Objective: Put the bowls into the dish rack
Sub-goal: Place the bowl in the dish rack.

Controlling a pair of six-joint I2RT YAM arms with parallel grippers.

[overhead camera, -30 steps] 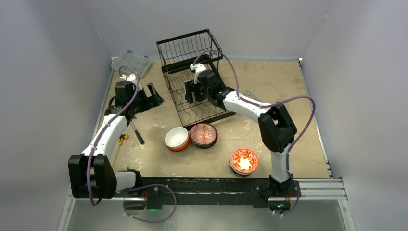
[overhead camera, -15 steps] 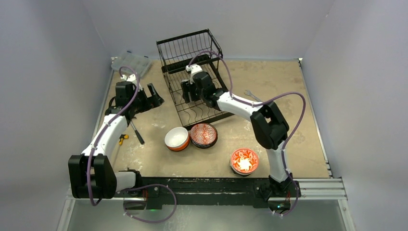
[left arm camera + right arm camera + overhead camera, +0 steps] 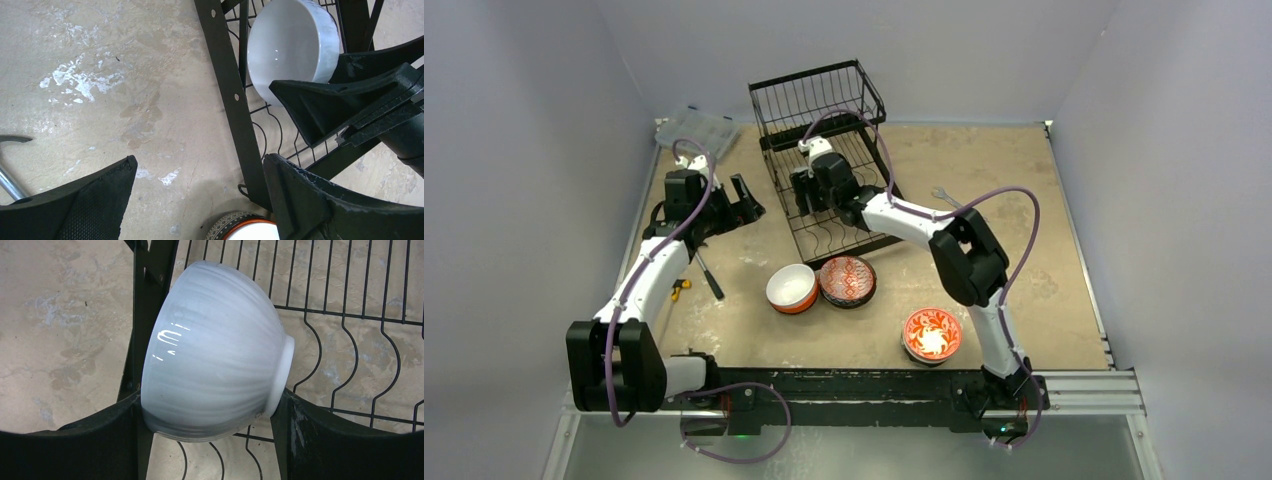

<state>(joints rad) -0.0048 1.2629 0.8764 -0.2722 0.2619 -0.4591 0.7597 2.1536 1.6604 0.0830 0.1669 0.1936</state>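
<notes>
My right gripper (image 3: pixel 207 420) is shut on a white ribbed bowl (image 3: pixel 215 350), held on its side, rim to the left, just above the slotted base of the black wire dish rack (image 3: pixel 816 92). The same bowl (image 3: pixel 287 45) shows in the left wrist view, beyond the rack's frame bar (image 3: pixel 227 90). Left of the rack, my left gripper (image 3: pixel 200 175) hangs open over bare table with nothing between its fingers. On the table in front of the rack sit a white-lined orange bowl (image 3: pixel 791 287), a dark red-patterned bowl (image 3: pixel 847 280) and a red floral bowl (image 3: pixel 932 334).
A clear plastic compartment box (image 3: pixel 696 130) lies at the back left corner. A black-handled tool (image 3: pixel 707 275) and a small yellow piece (image 3: pixel 680 287) lie by the left arm. A metal wrench (image 3: pixel 944 195) lies right of the rack.
The right arm has carried the white bowl a little to the left and down over the rack's base. The left arm has stayed where it was.
</notes>
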